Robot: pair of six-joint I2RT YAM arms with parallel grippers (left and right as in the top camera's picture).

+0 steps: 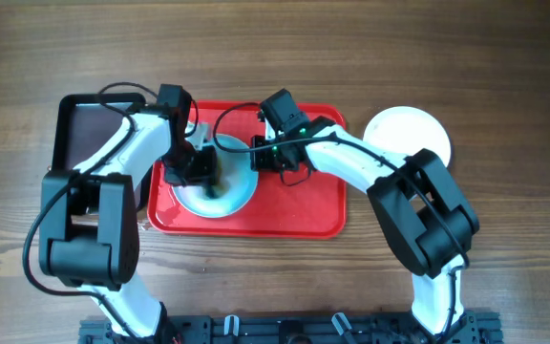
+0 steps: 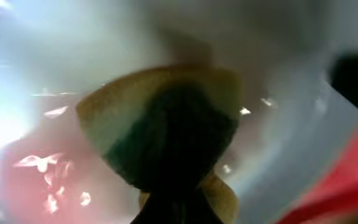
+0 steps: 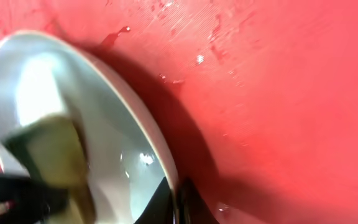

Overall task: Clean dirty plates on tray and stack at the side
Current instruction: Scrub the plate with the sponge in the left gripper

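At the upper left of the overhead view a black tray (image 1: 79, 124) sits just beside the tray (image 1: 304, 212). Right of it the left gripper (image 1: 203, 170) is clamped on a sponge (image 2: 160, 118), yellow with a dark green face, and presses it into the middle of the plate (image 1: 235, 196), which sits on the left half of the tray. The right gripper (image 1: 267, 158) pinches the plate's right rim, fingers narrow on the edge, and the rim looks lifted off the tray with a shadow under it. At the far right a side plate (image 1: 407, 134) lies on the table, close beside the tray; whether it is one plate or more I cannot tell. The main risk is the rim grip: the tray and plate show wet glints, so a hard push from the sponge could slide the plate out of the thin pinch or skate it across the tray. The sponge hides the centre, so the smear may remain if the plate is lifted away too soon.
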